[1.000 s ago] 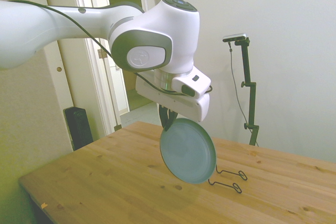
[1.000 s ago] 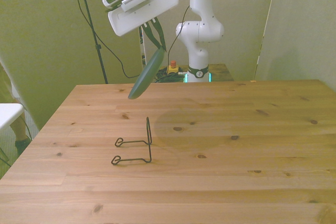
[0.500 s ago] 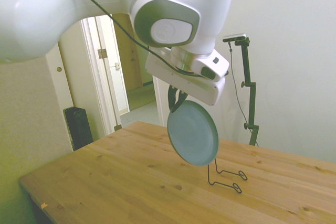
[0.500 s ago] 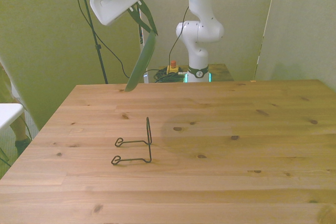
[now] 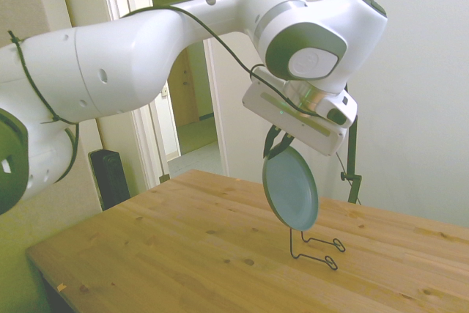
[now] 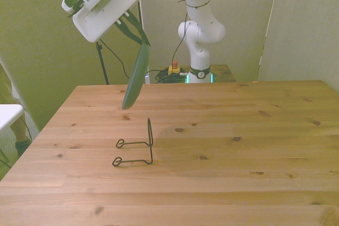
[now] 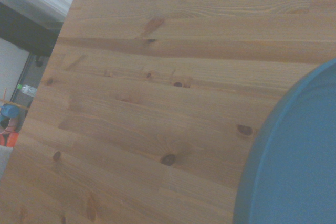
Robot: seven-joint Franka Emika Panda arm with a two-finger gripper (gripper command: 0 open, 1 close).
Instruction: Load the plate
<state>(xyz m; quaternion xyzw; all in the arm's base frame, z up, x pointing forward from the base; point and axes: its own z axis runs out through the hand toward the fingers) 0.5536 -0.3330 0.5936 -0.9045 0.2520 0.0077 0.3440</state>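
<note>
The plate hangs nearly on edge in the side view, pinched at its upper rim by the claw, which is clamped on it; its lower rim sits in the air above the upright of the wire stand, clear of the desk. To seat it well, I judge the lower rim should come straight down just beside that upright, with the tilt kept small so the dish leans on the wire instead of rolling off. In the front view the plate shows edge-on, and it looks set toward the front view's left and farther back than the wire stand, so a sideways correction likely comes before lowering. The wrist view gives only a blurred arc of the plate over bare desk planks; the stand is not visible there, so it offers little for alignment.
</note>
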